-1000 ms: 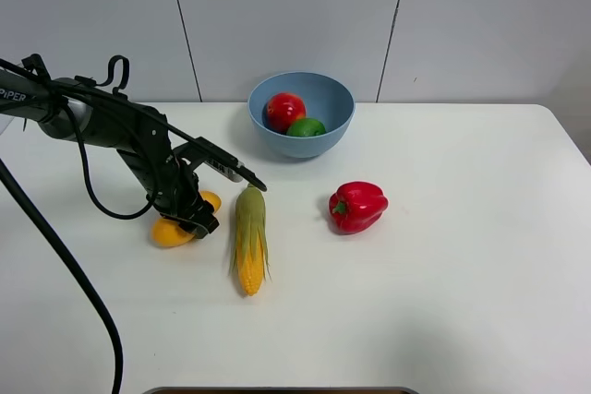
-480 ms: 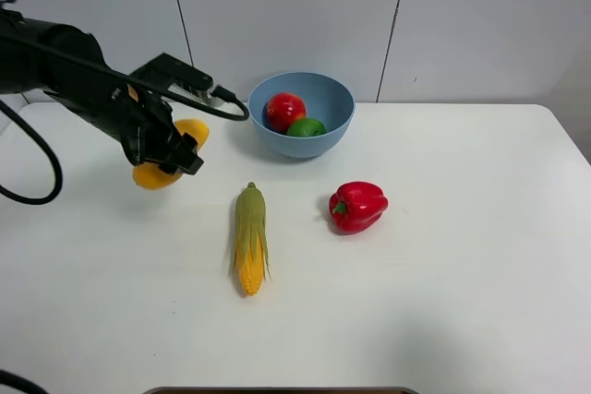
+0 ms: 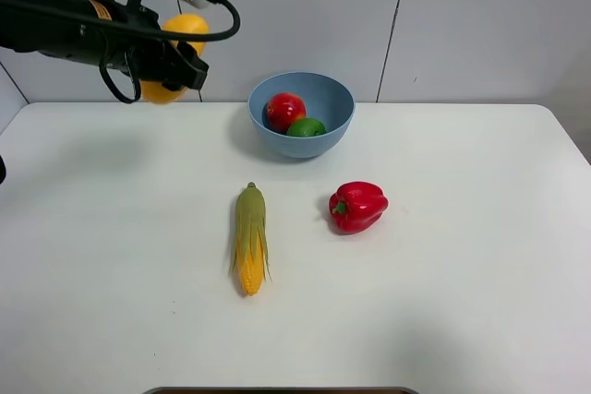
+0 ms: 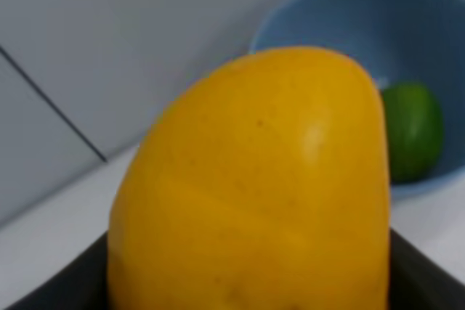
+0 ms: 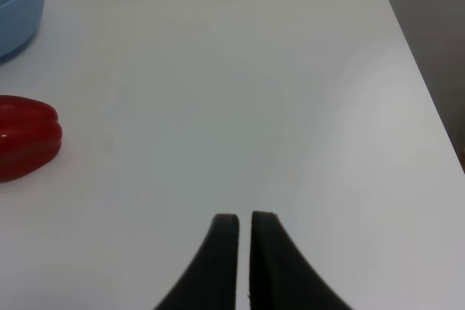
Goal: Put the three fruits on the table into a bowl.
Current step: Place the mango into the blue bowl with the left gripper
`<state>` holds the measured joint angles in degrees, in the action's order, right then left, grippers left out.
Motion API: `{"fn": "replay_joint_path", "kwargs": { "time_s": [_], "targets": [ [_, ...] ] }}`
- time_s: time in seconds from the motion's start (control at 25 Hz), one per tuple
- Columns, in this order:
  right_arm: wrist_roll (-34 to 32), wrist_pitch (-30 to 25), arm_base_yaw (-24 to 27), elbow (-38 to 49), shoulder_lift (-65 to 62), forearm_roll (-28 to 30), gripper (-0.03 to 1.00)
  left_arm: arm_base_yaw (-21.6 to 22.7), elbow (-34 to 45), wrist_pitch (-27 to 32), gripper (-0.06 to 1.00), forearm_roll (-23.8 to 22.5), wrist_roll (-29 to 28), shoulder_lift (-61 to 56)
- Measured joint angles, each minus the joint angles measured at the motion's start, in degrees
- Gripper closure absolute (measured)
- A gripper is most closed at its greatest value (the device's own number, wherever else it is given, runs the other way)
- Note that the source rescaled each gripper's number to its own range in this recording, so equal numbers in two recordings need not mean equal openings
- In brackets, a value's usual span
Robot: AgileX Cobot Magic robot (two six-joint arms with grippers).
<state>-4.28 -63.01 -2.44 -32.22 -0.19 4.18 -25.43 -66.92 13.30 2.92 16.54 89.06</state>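
Corn cob (image 3: pixel 249 239), red bell pepper (image 3: pixel 357 206)

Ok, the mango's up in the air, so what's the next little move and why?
Probably carry the mango rightward until it hangs over the bowl. The left gripper holds it high but left of the rim, and the red fruit and lime already lie inside.

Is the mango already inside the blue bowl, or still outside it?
Outside. The left gripper holds the mango in the air, left of the bowl, which contains only the red fruit and the lime.
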Motion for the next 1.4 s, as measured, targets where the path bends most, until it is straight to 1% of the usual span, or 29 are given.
{"fn": "replay_joint_path", "kwargs": {
  "time_s": [0.2,0.36,0.68,0.88,1.04,1.4],
  "targets": [
    [0.0,0.0,0.0,0.0,0.0,0.0,0.97,-1.8,-5.0,-2.34,0.35,0.0,0.0,3.27],
    [0.0,0.0,0.0,0.0,0.0,0.0,0.97,-3.44,-9.27,-2.5,0.35,0.0,0.22,8.17],
    [0.0,0.0,0.0,0.0,0.0,0.0,0.97,-4.69,-18.03,-3.36,0.35,-0.12,0.22,17.84],
    [0.0,0.0,0.0,0.0,0.0,0.0,0.97,-4.9,-25.27,-3.61,0.35,-0.12,0.28,23.87],
    [0.0,0.0,0.0,0.0,0.0,0.0,0.97,-4.9,-29.3,-3.71,0.35,-0.03,0.28,28.26],
    [0.0,0.0,0.0,0.0,0.0,0.0,0.97,-4.9,-34.91,-4.56,0.35,0.17,0.22,36.46]
  ]
}}
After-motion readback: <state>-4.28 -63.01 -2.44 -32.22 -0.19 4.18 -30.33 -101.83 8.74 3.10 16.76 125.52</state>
